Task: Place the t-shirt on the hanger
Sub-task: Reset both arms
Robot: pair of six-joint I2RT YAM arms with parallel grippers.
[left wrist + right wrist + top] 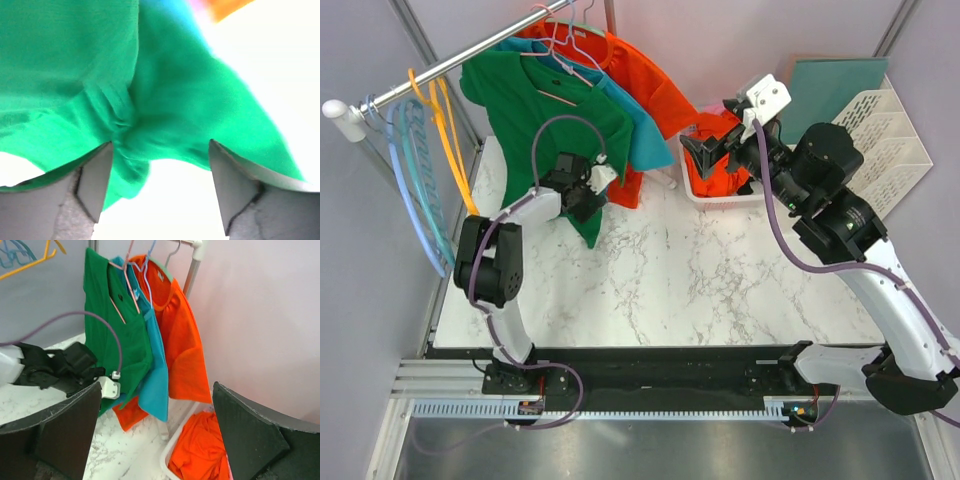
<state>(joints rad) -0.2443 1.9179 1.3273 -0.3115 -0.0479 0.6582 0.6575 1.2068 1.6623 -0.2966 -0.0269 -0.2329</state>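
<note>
We seem to be wrapping up: the t-shirt [545,110] is hanging on the hanger [582,66] at the rail [450,65]. The left gripper [160,150] is gaping wide at its hem, cloth bunching between the jaws unclamped. The right gripper [157,395] is hovering spread and empty. Next we are likely backing the left away without snagging cloth.
</note>
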